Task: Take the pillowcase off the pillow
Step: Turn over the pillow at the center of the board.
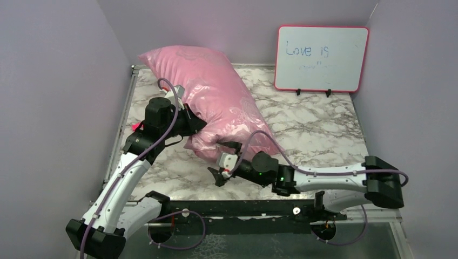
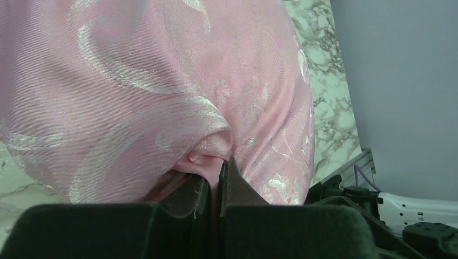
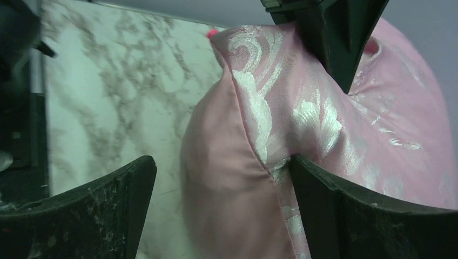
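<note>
The pink satin pillowcase [image 1: 208, 89] covers the whole pillow and lies slantwise from the back left corner toward the middle of the table. The white pillow is hidden inside it. My left gripper [image 1: 193, 123] is at the pillow's left side, shut on a pinched fold of the pillowcase [image 2: 213, 148]; the left gripper [image 2: 219, 167] holds that fold between its tips. My right gripper [image 1: 220, 161] is open at the pillow's near end. In the right wrist view the right gripper [image 3: 221, 167] straddles the pillowcase's seamed corner [image 3: 243, 162], and its right finger [image 3: 324, 189] touches the fabric.
A whiteboard with a red rim [image 1: 322, 58] stands at the back right. The marble table [image 1: 313, 129] is walled in grey on the left, back and right. A metal rail [image 1: 121, 124] runs along the left edge. The arm bases sit on a black bar [image 1: 243, 208] in front.
</note>
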You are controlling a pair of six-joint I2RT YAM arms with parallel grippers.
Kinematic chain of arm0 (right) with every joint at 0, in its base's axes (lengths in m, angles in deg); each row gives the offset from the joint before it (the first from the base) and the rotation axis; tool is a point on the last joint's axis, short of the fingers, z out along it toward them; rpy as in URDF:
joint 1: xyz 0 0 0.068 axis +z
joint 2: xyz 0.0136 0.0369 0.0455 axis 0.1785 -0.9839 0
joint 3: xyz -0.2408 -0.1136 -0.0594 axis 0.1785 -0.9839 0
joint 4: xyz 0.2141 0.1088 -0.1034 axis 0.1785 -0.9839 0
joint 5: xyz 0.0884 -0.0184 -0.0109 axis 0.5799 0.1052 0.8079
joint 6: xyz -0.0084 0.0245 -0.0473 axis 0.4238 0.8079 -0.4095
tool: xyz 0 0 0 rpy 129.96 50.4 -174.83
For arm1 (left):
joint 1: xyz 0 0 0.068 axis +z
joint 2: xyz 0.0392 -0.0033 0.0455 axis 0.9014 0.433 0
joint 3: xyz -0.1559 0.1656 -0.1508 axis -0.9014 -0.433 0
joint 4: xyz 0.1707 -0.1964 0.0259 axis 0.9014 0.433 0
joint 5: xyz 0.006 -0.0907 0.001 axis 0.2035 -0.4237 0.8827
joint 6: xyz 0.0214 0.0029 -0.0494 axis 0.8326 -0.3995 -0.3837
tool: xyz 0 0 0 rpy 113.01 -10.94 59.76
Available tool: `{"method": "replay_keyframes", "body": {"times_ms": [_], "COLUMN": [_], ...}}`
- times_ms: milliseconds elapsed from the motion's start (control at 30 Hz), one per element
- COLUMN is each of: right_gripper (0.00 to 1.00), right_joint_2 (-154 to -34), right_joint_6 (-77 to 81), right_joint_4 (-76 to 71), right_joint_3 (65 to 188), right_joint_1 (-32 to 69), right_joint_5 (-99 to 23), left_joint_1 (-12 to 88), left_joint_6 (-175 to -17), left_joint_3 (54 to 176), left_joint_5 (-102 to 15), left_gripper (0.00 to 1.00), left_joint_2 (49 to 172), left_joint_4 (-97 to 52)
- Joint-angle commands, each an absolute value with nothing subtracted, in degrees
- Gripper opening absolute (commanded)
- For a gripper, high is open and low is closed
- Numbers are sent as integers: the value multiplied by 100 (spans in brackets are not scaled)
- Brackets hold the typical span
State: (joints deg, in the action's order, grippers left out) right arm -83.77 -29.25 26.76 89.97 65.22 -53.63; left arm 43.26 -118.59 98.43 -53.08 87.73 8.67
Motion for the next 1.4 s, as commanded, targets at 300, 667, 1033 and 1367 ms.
{"method": "replay_keyframes", "body": {"times_ms": [300, 667, 1033, 1367], "right_gripper": [95, 2, 1, 1], "right_joint_2": [-10429, -9305, -7290, -6669], "right_joint_6": [-5606, -430, 2441, 2932], "right_joint_4": [6873, 1897, 1694, 1329], "right_joint_3": [9665, 10550, 9335, 9029], "right_joint_1": [6754, 5791, 4315, 4315], "right_joint_5": [-9353, -7910, -4264, -4235], "left_joint_1": [4140, 4140, 4140, 4140], "left_joint_6": [-11414, -11154, -11210, -12617], "left_joint_3": [10529, 10914, 10606, 8423], "left_joint_5": [-5748, -4874, -3677, -4765], "left_gripper": [0, 82, 99, 99], "left_joint_2": [8389, 7901, 7480, 7686], "left_joint_4": [1084, 1308, 1458, -1045]}}
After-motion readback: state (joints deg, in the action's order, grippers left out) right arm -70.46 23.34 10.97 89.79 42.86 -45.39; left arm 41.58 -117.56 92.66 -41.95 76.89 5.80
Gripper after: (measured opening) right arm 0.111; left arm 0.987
